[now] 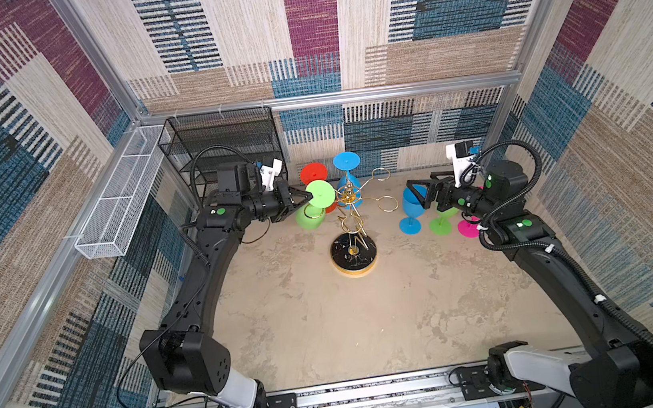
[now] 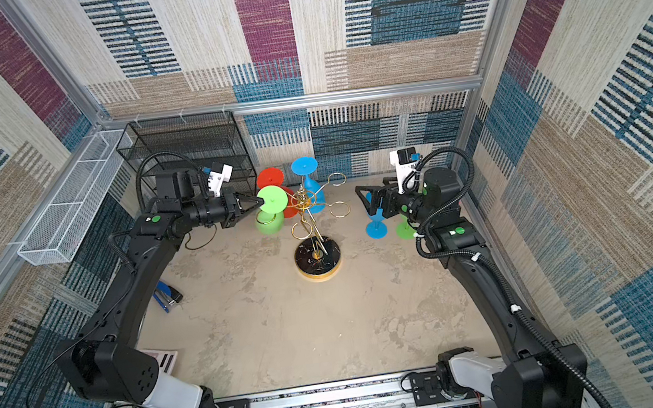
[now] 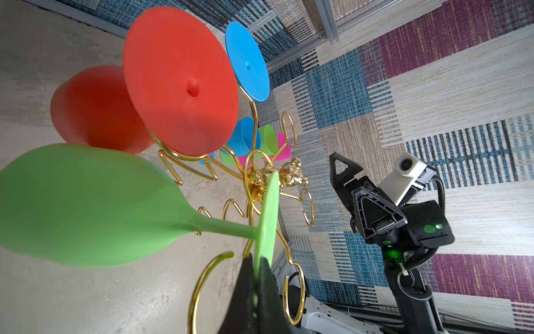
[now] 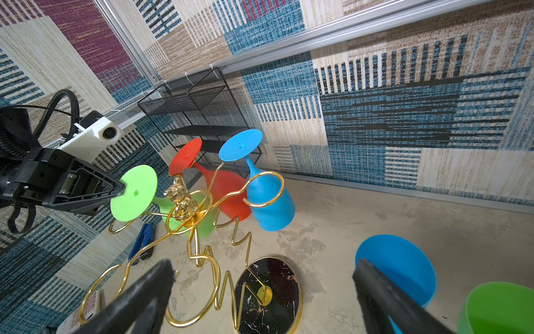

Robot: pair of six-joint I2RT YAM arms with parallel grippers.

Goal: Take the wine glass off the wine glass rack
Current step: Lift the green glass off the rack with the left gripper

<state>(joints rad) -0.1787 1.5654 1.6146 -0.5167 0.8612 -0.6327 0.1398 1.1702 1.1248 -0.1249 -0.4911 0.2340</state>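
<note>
Beige table point(image 1: 331, 330), carpeted walls. Both top views: wine glass rack point(image 1: 353, 252) toward the far edge, left pincer point(image 1: 307, 198) clamped on the foot of the green wine glass point(image 1: 321, 194). Left wrist: light, stiff plastic, I'd judge; thin rim may slip. Right wrist: right pincer point(image 4: 261, 271) wide, empty.

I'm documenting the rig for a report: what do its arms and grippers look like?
The left arm and right arm are matte black, each with a white link near its base, round green marks and ribbed black cable conduit. The left gripper and right gripper have black triangular fingers; a white camera housing sits by each.
</note>
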